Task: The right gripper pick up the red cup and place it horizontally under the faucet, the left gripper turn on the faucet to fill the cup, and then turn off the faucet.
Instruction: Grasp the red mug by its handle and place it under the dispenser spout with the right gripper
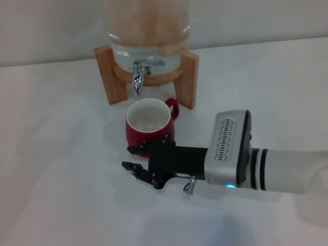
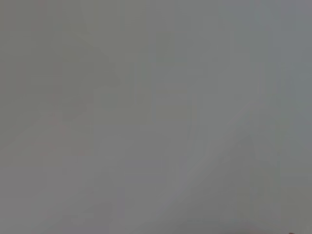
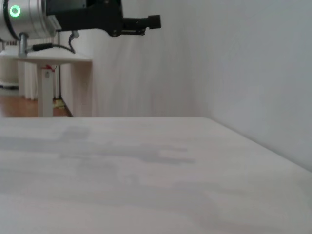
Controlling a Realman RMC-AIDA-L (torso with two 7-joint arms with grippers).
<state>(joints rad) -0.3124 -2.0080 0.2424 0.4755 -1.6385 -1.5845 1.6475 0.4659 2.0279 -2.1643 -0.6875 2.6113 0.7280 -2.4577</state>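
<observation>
The red cup (image 1: pixel 148 127) stands upright under the faucet (image 1: pixel 138 77), near the surface's (image 1: pixel 61 154) far edge. The right gripper (image 1: pixel 134 158) sits just beside it, fingers apart, holding nothing. The left gripper (image 3: pixel 141 23) hangs away; its fingers are open. Filling is still left.

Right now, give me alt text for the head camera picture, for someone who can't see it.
A red cup stands upright on a white table, just in front of and below the faucet of a glass dispenser in a wooden stand. The right hand, fingers open, reaches in from the right, low beside the cup's near side.
</observation>
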